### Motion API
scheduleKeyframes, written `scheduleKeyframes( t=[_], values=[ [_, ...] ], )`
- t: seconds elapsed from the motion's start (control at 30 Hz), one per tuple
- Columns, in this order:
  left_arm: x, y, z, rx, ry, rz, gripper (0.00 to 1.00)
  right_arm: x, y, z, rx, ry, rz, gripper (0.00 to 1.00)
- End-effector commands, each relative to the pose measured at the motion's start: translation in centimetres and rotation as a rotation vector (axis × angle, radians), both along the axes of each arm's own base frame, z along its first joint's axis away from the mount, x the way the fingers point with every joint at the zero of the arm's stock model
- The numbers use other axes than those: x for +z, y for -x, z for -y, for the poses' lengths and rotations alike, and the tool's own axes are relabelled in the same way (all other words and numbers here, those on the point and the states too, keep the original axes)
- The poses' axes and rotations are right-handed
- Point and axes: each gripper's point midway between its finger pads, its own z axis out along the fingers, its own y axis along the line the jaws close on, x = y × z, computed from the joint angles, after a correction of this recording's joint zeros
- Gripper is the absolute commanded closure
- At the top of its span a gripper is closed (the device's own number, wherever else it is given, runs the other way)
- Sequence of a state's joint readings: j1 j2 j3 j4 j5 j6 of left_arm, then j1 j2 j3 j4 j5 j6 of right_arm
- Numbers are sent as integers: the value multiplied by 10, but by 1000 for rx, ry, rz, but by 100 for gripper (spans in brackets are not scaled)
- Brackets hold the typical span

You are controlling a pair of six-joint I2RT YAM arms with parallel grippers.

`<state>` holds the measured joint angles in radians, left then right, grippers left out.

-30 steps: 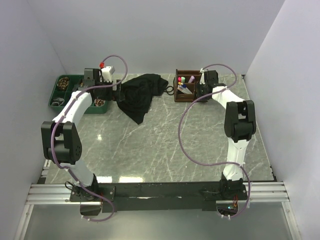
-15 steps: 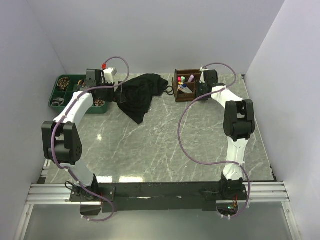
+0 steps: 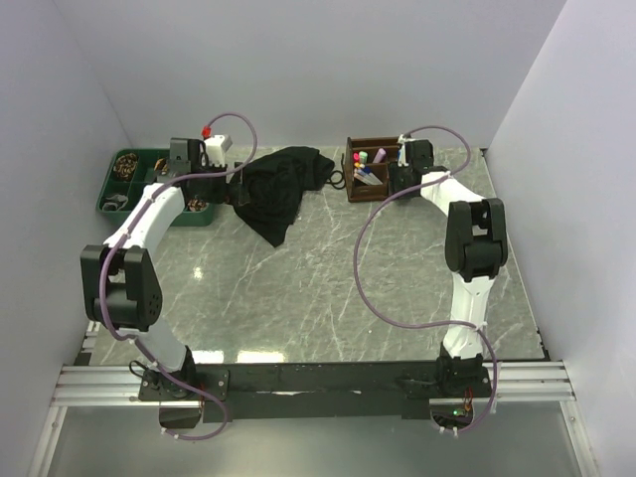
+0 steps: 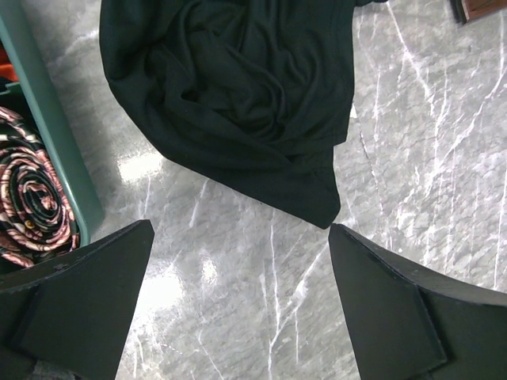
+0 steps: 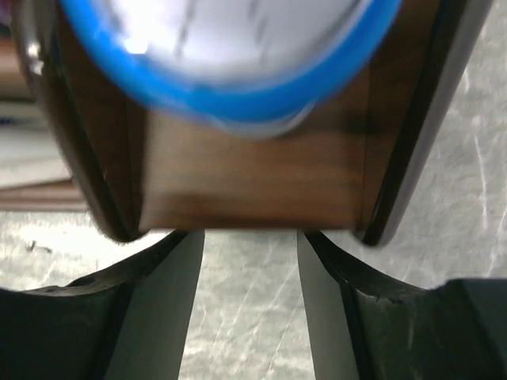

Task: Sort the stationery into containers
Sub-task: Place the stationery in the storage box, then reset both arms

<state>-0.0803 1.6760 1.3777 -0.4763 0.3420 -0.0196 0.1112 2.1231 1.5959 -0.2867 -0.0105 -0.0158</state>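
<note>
Your left gripper [image 4: 239, 237] hangs empty, jaws wide apart, over the marble table [image 4: 261, 317] between the green tray [image 4: 55, 150] and the black cloth [image 4: 238, 87]. Further out, your right gripper [image 3: 405, 164] sits at the wooden organiser [image 5: 253, 174] with the blue-capped piece [image 5: 230, 55] in a compartment, clear of its tips; it isn't clamped. Expect light, stiff, slick plastic: pinch mid-barrel, not the cap.

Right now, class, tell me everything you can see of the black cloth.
The black cloth is soft, matt fabric, crumpled into deep folds, lying loose on the marble table near its far edge, between the green tray and the wooden organiser. One corner tapers to a point toward the arms. Nothing grips it; the open left pincer hovers near it.
</note>
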Motion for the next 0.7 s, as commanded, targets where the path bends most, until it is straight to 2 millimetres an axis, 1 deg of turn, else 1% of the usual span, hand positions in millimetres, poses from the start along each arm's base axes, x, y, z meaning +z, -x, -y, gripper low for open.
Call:
scheduleKeyframes(
  t=[0.0,0.07,0.1,0.17,0.2,0.27,0.3,0.37,0.4,0.47,0.5,0.53,0.57,0.63,0.67],
  values=[
    [27,4,5,-12,22,74,0,52,14,-7,10,-28,76,39],
    [29,5,6,-14,30,81,1,58,30,-11,29,-45,57,36],
    [29,7,6,-12,30,82,0,63,42,-12,18,-68,51,30],
    [30,8,6,-9,38,86,1,68,57,-14,17,-99,45,21],
    [34,10,6,-9,40,98,0,73,71,-18,32,-127,42,0],
    [36,12,6,-1,47,103,0,80,84,-23,44,-169,50,0],
    [40,13,7,0,54,114,0,88,97,-27,62,-198,62,0],
    [42,17,9,10,76,113,1,100,107,-31,53,-254,92,0],
    [48,16,9,14,85,130,0,110,115,-24,11,-247,125,0],
    [52,18,10,34,109,134,0,118,123,-20,-69,-279,143,0],
    [60,18,11,38,118,158,1,124,133,-14,-91,-270,172,0],
    [64,18,10,49,124,168,1,125,139,-8,-114,-243,182,0],
    [67,18,9,64,127,173,0,127,149,-2,-122,-213,196,0],
    [72,19,8,63,125,184,1,124,165,11,-149,-152,185,0],
    [75,19,7,66,121,193,1,126,176,15,-143,-132,189,0]
  ],
)
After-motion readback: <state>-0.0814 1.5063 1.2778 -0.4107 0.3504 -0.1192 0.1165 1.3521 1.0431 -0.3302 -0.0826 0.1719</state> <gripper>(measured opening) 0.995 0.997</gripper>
